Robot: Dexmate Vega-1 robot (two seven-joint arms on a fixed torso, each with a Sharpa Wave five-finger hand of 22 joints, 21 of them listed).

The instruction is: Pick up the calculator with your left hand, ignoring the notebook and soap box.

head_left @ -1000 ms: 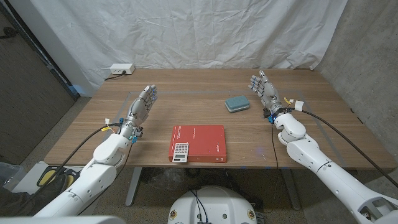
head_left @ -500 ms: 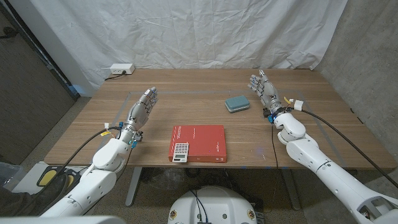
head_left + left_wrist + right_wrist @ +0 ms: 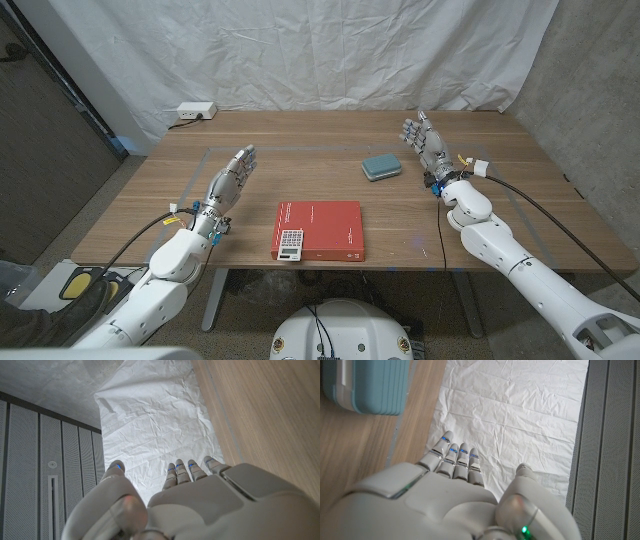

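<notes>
The calculator (image 3: 290, 243) sits untouched on the near-left corner of the red notebook (image 3: 318, 230), close to the table's front edge — nothing of the pickup is done yet, by the look of it. The left hand (image 3: 229, 180) is up over the wood with its fingers straight and a little apart, holding nothing; from it the calculator lies at about four o'clock, well apart. So the whole job remains, as I judge it: reach across, come down on the calculator alone, close on it and lift it off the cover. Moving outward, the teal soap box (image 3: 380, 166) rests farther back at roughly two o'clock from the notebook. Beyond it the right hand (image 3: 425, 146) stands with fingers extended and empty, near the soap box but not touching. A white power strip (image 3: 195, 111) lies at the far-left corner of the table (image 3: 300, 160).
</notes>
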